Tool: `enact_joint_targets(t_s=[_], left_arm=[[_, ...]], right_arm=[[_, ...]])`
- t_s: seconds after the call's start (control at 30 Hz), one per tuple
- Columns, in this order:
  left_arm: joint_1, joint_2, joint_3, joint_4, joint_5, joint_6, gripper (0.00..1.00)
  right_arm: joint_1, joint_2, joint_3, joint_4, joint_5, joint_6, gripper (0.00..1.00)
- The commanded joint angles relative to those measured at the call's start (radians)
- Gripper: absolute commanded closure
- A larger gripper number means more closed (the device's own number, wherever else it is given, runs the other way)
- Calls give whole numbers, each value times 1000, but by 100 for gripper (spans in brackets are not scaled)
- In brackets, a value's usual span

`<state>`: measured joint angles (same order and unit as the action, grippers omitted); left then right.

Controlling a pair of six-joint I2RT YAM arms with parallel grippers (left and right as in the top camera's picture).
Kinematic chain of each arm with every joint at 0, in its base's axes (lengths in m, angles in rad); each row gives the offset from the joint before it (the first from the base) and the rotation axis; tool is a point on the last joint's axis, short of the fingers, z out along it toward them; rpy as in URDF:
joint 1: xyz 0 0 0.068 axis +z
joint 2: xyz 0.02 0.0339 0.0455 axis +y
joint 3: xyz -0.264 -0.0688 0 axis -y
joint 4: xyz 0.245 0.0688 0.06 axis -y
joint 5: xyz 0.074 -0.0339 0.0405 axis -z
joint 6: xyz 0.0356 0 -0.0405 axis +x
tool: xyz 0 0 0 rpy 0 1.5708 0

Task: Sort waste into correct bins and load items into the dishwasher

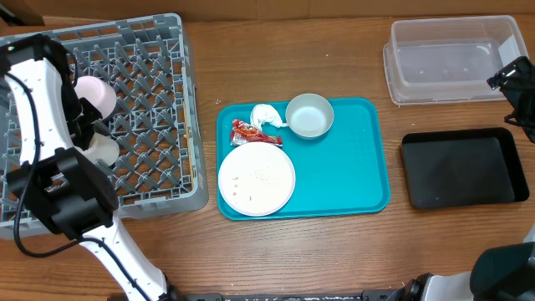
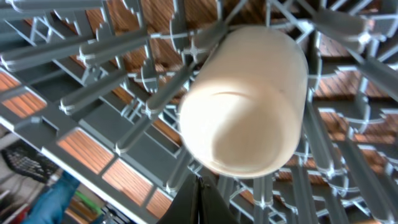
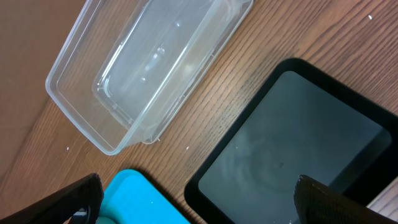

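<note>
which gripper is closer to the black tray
Right. The right gripper is by the right ends of the clear tub and black tray; the left gripper is far off over the dish rack.

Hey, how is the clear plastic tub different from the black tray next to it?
The clear tub is see-through with tall walls; the black tray is opaque and shallow. In the overhead view the tub sits above the tray. Both are rectangular with rounded corners and hold nothing.
</note>
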<state>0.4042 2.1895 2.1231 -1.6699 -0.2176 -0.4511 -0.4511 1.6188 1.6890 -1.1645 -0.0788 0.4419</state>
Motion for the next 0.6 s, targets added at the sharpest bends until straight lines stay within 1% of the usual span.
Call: enact_joint_targets(t_s=[0.0,0.1,0.2,0.3,0.33,0.4,0.43,0.53,0.57], left_arm=[[-5,-140,36,-4,106,-31,96],[-6,-206,36,16,188,-21,96],[-12,-264,36,28,333,28,96],[-36,-299,36,22,503,138,93],[-51,-304,36,19,553,185,86],[-87,-304,35,9,623,258,55],[-108,-304,31,6,640,285,46],[-187,-303,15,5,645,337,12],[-213,-303,8,6,644,345,7]], right_arm=[[-1,-2,13,3,0,3,0],[-1,-2,13,3,0,3,0],[-1,-2,13,3,0,3,1],[-1,-2,13,3,0,3,0],[-1,-2,13,3,0,3,0],[-1,-2,13,3,0,3,0],[-1,-2,13,3,0,3,0],[-1,-2,13,3,0,3,0],[-1,-2,13,3,0,3,0]])
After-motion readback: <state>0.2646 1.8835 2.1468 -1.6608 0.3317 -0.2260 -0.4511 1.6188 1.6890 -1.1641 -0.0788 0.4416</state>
